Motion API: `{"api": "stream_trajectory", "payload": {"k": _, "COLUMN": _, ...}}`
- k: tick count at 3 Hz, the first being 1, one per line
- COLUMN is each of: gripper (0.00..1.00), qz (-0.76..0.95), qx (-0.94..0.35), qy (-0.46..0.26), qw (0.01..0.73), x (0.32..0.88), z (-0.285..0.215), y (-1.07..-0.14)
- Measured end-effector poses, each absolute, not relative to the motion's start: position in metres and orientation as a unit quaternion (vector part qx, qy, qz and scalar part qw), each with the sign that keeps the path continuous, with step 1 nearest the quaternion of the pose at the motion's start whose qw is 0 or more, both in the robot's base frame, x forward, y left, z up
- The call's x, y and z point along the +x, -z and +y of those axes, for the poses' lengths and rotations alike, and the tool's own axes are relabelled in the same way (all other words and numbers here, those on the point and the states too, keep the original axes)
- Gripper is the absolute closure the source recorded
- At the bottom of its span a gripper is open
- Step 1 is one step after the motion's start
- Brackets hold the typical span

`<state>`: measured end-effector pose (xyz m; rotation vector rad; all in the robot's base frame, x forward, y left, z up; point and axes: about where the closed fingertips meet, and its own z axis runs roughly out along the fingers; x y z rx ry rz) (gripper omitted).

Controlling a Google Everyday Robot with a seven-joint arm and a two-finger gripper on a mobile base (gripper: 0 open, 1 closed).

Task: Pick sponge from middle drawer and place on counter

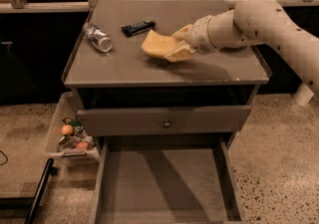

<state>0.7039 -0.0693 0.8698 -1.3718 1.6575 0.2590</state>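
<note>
The pale yellow sponge (155, 45) is over the middle of the grey counter (124, 66), bent and tilted, its lower edge at or just above the surface. My gripper (178, 44) comes in from the right on the cream arm and is opening at the sponge's right end, one finger above it and one below. The middle drawer (164, 188) stands pulled out below the cabinet, and its flat grey floor holds nothing that I can see.
A clear plastic bottle (97, 37) lies on the counter's left part. A dark snack bar (137, 27) lies behind the sponge. A closed drawer front with a small knob (166, 124) sits above the open drawer. A clear bin of snacks (71, 136) stands on the floor at left.
</note>
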Motion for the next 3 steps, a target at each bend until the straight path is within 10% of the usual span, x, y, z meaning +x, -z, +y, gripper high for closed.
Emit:
{"api": "stream_trajectory", "payload": {"k": 1, "gripper": 0.11, "qz": 0.676, "qx": -0.559, "qy": -0.106, "qw": 0.468, "x": 0.7039, "z": -0.0692, "y": -0.8697}}
{"api": "stream_trajectory", "payload": {"k": 3, "gripper": 0.00, "qz": 0.676, "qx": -0.559, "qy": -0.106, "qw": 0.468, "x": 0.7039, "z": -0.0691, "y": -0.8697}}
